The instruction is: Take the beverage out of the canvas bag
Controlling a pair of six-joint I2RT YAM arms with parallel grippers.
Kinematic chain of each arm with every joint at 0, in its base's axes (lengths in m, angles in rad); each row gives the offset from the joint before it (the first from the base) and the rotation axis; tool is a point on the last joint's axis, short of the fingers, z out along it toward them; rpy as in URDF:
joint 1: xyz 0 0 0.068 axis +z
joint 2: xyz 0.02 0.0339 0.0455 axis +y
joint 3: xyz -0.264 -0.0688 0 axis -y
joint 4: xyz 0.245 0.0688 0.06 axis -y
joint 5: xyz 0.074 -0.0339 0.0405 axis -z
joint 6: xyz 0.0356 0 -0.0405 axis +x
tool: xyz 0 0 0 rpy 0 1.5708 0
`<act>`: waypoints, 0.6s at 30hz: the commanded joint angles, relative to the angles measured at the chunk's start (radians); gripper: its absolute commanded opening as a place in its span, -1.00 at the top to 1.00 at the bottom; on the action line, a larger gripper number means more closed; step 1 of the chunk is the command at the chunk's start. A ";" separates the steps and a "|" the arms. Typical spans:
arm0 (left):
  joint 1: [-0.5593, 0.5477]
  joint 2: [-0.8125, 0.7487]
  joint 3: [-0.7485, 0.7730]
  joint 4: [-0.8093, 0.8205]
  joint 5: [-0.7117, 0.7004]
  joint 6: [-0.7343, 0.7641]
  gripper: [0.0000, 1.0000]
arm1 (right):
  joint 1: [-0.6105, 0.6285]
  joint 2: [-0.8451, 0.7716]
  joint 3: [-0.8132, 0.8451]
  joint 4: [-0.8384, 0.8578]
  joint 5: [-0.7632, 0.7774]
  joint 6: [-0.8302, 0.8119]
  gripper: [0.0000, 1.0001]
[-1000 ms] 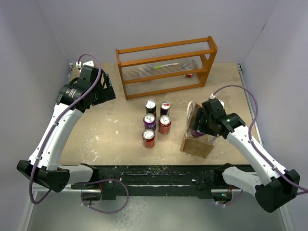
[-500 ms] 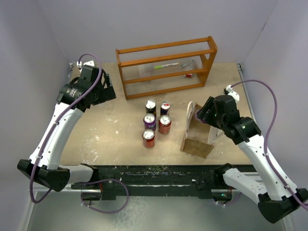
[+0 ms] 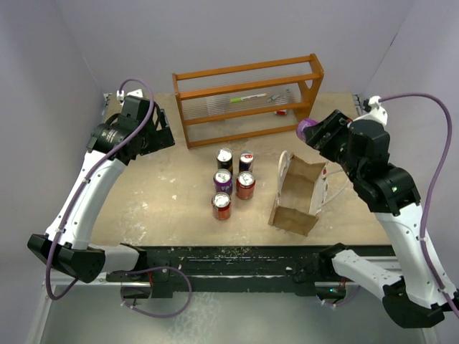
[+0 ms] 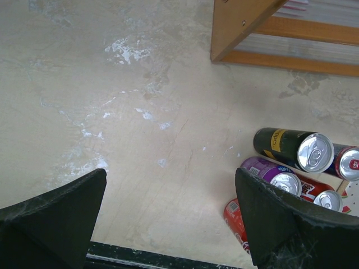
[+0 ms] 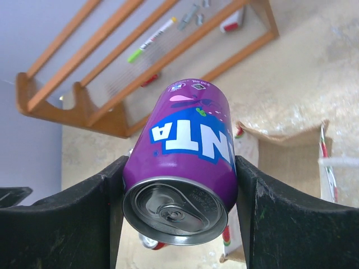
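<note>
The tan canvas bag (image 3: 295, 197) stands open on the table at right centre, and its mouth also shows in the right wrist view (image 5: 287, 159). My right gripper (image 3: 313, 132) is shut on a purple Fanta can (image 3: 308, 129), holding it in the air above and behind the bag. In the right wrist view the can (image 5: 182, 140) lies tilted between both fingers, its top toward the camera. My left gripper (image 3: 155, 133) hangs open and empty over the far left of the table, with bare tabletop between its fingers (image 4: 56, 216).
Several cans (image 3: 224, 180) stand in a cluster left of the bag and also show in the left wrist view (image 4: 291, 148). An orange wooden rack (image 3: 247, 97) with a marker and small items stands at the back. The bag's white handle (image 3: 328, 188) hangs on its right side.
My right gripper has risen out of the bag with the purple can and moved up toward the far right. The left arm has barely moved.
</note>
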 commanded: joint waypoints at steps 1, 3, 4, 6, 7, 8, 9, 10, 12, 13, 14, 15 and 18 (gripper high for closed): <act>0.009 0.001 0.037 0.034 0.009 -0.004 -0.98 | -0.004 0.049 0.143 0.170 -0.086 -0.088 1.00; 0.009 0.004 0.035 0.034 0.015 -0.008 -0.98 | -0.005 0.096 0.206 0.175 -0.176 -0.125 1.00; 0.009 0.005 0.034 0.034 0.017 -0.008 -0.98 | -0.005 0.115 0.229 0.179 -0.227 -0.143 1.00; 0.009 0.008 0.034 0.034 0.022 -0.012 -0.98 | -0.005 0.154 0.271 0.182 -0.329 -0.178 1.00; 0.009 0.009 0.033 0.034 0.024 -0.013 -0.98 | -0.005 0.172 0.285 0.184 -0.387 -0.195 1.00; 0.009 0.010 0.032 0.035 0.027 -0.013 -0.98 | -0.005 0.188 0.295 0.186 -0.442 -0.215 1.00; 0.009 0.010 0.031 0.035 0.028 -0.013 -0.98 | -0.005 0.204 0.303 0.187 -0.509 -0.237 1.00; 0.009 0.008 0.031 0.035 0.029 -0.014 -0.98 | -0.005 0.220 0.305 0.187 -0.575 -0.256 1.00; 0.009 0.007 0.028 0.033 0.029 -0.013 -0.98 | -0.005 0.250 0.308 0.171 -0.688 -0.299 1.00; 0.009 0.006 0.027 0.033 0.029 -0.013 -0.98 | -0.005 0.268 0.310 0.145 -0.749 -0.322 1.00; 0.009 0.004 0.026 0.031 0.029 -0.012 -0.98 | -0.006 0.286 0.314 0.114 -0.776 -0.350 1.00; 0.009 0.003 0.025 0.030 0.029 -0.011 -0.98 | -0.004 0.304 0.323 0.086 -0.790 -0.396 1.00; 0.009 -0.005 0.019 0.027 0.027 -0.009 -0.98 | 0.002 0.353 0.326 0.003 -0.850 -0.484 1.00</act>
